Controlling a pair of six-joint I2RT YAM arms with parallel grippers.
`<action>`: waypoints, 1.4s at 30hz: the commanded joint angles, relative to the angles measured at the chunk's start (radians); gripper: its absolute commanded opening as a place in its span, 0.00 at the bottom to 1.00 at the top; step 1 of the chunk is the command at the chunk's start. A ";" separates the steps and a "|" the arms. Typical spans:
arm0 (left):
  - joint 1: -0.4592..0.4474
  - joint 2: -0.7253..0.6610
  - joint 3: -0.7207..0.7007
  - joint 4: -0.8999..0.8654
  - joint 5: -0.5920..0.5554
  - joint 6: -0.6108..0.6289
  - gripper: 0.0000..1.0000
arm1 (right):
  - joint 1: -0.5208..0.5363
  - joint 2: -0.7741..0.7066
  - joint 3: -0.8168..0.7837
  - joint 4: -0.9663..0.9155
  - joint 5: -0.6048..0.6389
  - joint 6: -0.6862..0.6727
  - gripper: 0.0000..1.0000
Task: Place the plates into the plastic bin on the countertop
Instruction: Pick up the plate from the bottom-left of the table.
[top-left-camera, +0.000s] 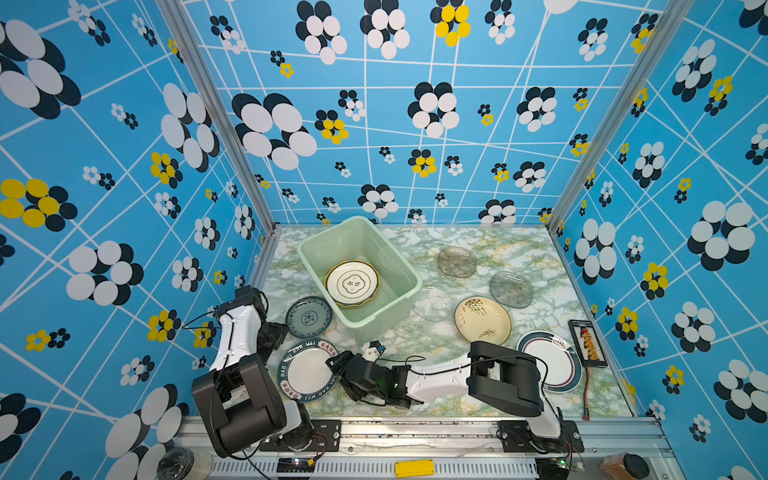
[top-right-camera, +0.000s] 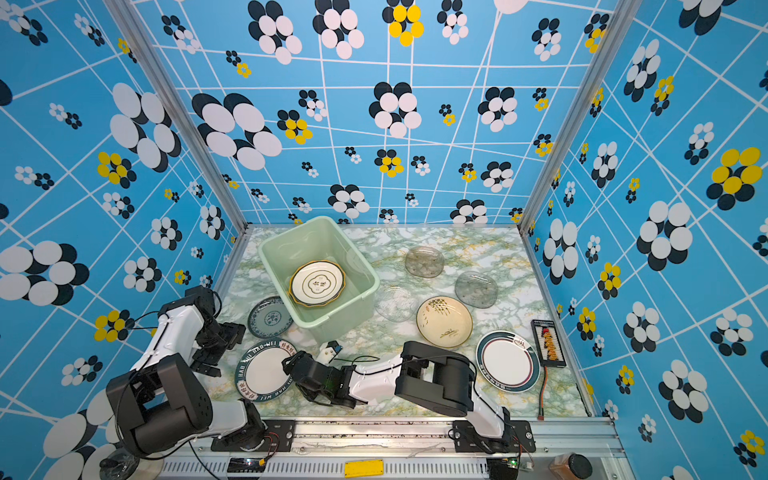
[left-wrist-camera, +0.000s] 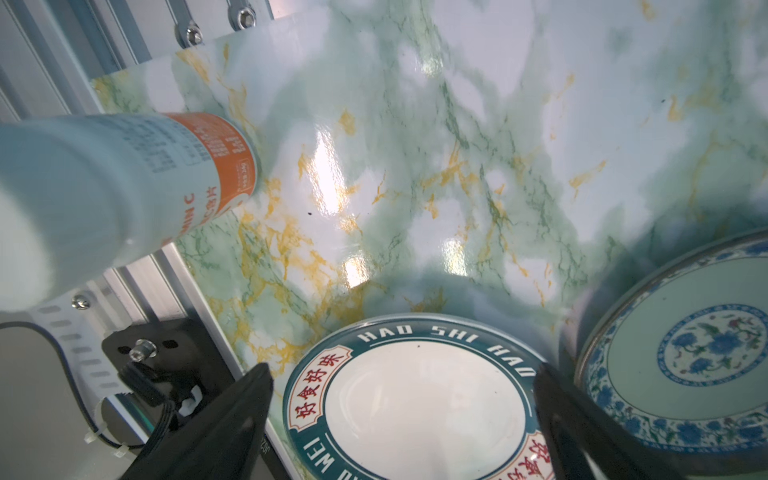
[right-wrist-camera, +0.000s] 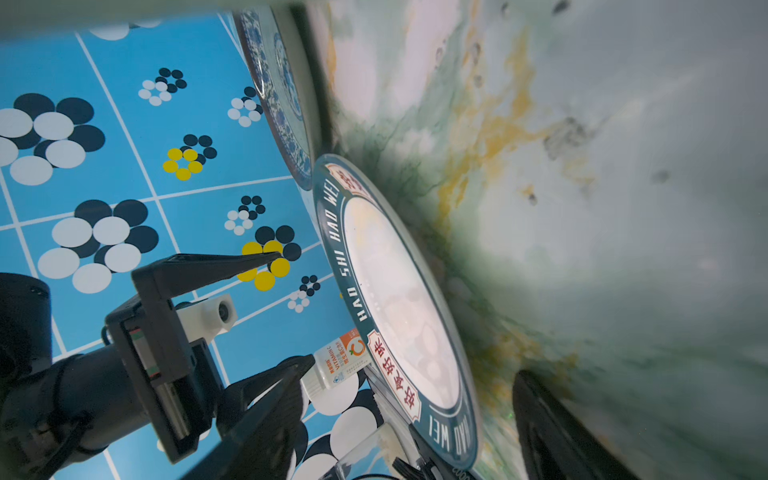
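The mint-green plastic bin (top-left-camera: 397, 266) stands at the back left of the marbled countertop (top-left-camera: 532, 249) with a dark-rimmed white plate (top-left-camera: 352, 284) lying inside. In front of it lie a small blue-green plate (top-left-camera: 308, 316) and a teal-rimmed lettered white plate (top-left-camera: 305, 372). My right gripper (right-wrist-camera: 415, 370) is open, rolled sideways, its jaws astride that plate's right rim (top-left-camera: 334, 368). At the lettered plate's left edge my left gripper (left-wrist-camera: 401, 370) hangs open (top-left-camera: 277, 338). Right of the bin lie three clear glass plates (top-left-camera: 456, 262), a cream plate (top-left-camera: 482, 321) and another dark-rimmed white plate (top-left-camera: 552, 357).
A black board with orange parts (top-left-camera: 587, 343) and its cable lie at the countertop's right edge. A white and orange bottle (left-wrist-camera: 124, 178) stands close to the left gripper by the front rail. Blue flowered walls close in three sides.
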 joint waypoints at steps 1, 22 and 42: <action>0.010 0.037 -0.008 0.015 -0.011 -0.026 0.99 | -0.015 0.035 0.032 -0.044 -0.017 0.024 0.80; -0.050 0.163 -0.015 0.034 -0.048 -0.003 0.99 | -0.036 0.111 0.109 -0.037 -0.090 0.006 0.53; -0.080 0.175 -0.015 0.034 -0.046 0.001 0.99 | -0.042 0.106 0.126 -0.039 -0.121 -0.026 0.05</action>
